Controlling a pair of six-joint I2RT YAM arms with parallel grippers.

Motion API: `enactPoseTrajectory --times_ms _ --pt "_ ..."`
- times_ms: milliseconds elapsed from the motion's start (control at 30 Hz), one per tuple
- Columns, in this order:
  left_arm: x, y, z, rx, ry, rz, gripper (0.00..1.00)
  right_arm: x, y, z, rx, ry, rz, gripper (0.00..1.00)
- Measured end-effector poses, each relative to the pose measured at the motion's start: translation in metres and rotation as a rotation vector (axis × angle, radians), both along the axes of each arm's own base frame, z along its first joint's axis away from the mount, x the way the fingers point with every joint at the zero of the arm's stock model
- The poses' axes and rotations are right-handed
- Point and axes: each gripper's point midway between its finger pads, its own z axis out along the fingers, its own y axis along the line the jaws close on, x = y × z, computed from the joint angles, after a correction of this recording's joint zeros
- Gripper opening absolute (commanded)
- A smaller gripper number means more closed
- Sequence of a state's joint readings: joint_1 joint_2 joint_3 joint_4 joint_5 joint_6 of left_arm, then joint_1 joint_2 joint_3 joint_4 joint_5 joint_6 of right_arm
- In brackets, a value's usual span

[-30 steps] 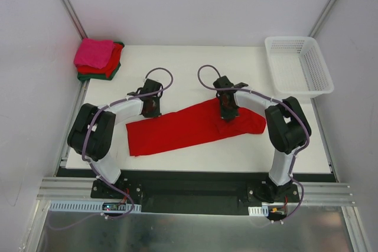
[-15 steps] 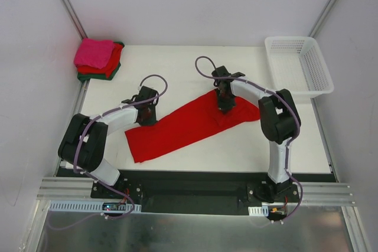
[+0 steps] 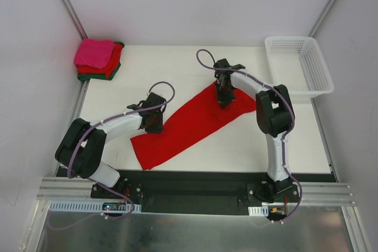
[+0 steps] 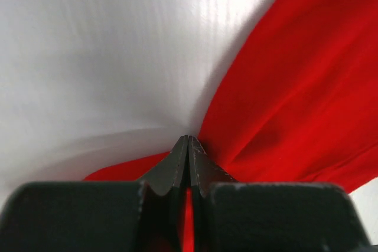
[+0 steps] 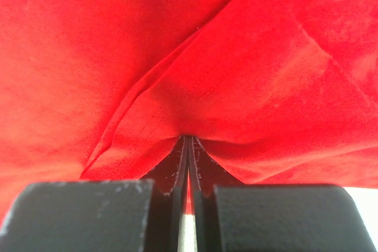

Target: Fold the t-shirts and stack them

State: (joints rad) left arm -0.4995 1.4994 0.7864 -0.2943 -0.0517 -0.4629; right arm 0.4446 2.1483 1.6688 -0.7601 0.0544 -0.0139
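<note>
**Both grippers closed on a bright red t-shirt (image 3: 192, 123) lying diagonally across the table (image 3: 177, 66).**
Nearest, the left gripper (image 3: 155, 123) is pinched tight on the shirt's near-left edge. Farther back, the right gripper (image 3: 223, 97) is clamped on a fold at its far end. Such thin pinches may slip if the arms pull apart, letting the cloth drop or bunch. The wrist views confirm cloth between the fingers; only the top view shows the folded stack (image 3: 97, 60) in the far-left corner.

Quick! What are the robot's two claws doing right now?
Left gripper: shut, pinching the edge of the red t-shirt.
Right gripper: shut, pinching the same shirt.
</note>
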Motion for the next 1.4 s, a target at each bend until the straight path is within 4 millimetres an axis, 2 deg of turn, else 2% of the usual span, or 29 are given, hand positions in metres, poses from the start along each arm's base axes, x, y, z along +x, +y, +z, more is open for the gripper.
enactPoseTrajectory --times_ms 233,800,967,1133,1200,1300,1400 --pt "-0.028 -0.032 -0.001 -0.004 0.028 -0.094 0.00 0.007 0.002 0.000 0.012 0.013 0.013 0.01" --pt "-0.068 -0.067 -0.002 -0.025 0.081 -0.166 0.00 0.009 0.003 0.000 0.020 0.033 0.029 0.01" --pt "-0.086 -0.093 0.005 -0.047 0.093 -0.237 0.00 0.009 0.003 0.000 0.020 0.033 0.032 0.01" --pt "-0.098 -0.130 0.010 -0.065 0.106 -0.324 0.00 0.009 0.005 0.000 0.030 0.039 0.036 0.02" --pt "-0.101 -0.137 0.010 -0.068 0.107 -0.336 0.00 0.009 0.005 0.000 0.032 0.039 0.036 0.01" --pt "-0.100 -0.132 0.009 -0.040 0.099 -0.328 0.00 0.009 0.005 0.000 0.032 0.039 0.036 0.01" --pt "-0.094 -0.115 0.011 0.020 0.084 -0.293 0.00 0.009 0.005 0.000 0.033 0.036 0.036 0.01"
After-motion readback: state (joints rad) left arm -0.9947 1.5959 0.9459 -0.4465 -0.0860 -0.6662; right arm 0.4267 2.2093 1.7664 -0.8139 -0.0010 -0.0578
